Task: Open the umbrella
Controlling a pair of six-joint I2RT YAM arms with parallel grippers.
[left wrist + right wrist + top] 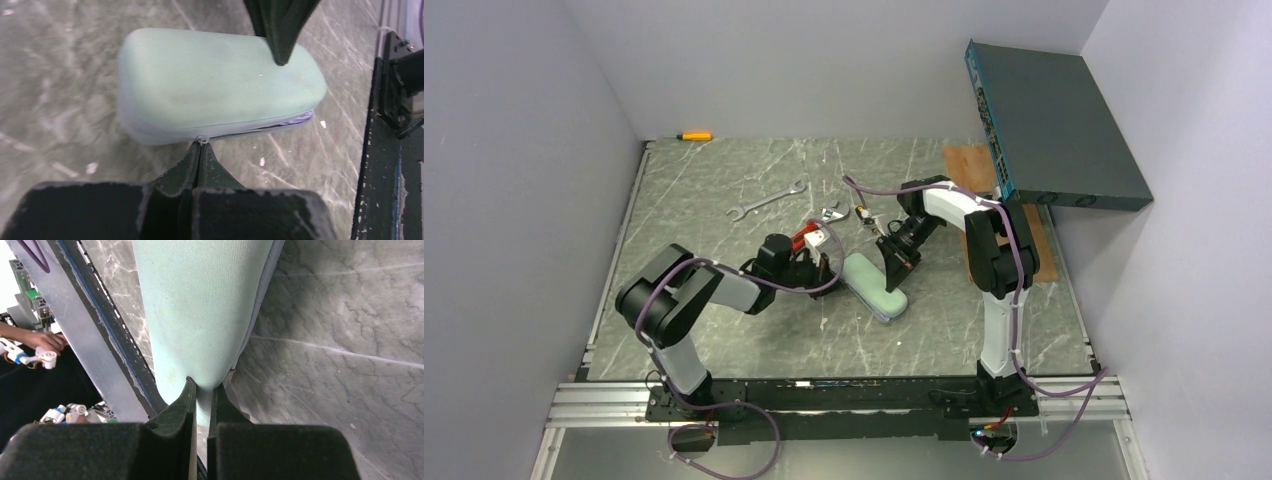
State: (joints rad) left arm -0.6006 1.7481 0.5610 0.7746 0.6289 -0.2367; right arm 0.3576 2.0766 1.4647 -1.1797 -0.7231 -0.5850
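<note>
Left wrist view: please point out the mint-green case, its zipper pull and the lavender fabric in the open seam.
mint-green case (215, 75), left wrist view, middle of its top face.
zipper pull (201, 139), left wrist view, small metal piece on the seam.
lavender fabric (300, 118), left wrist view, strip showing in the open seam.

Robot lab cell: white walls (524, 150), aluminium rail (594, 405), wrench (767, 199).

No text, label, brand or number legible in any view. Dark box (1064, 125), far right: blue front strip carries small marks, too small to read. Mint-green case (220, 82): no readable print.
</note>
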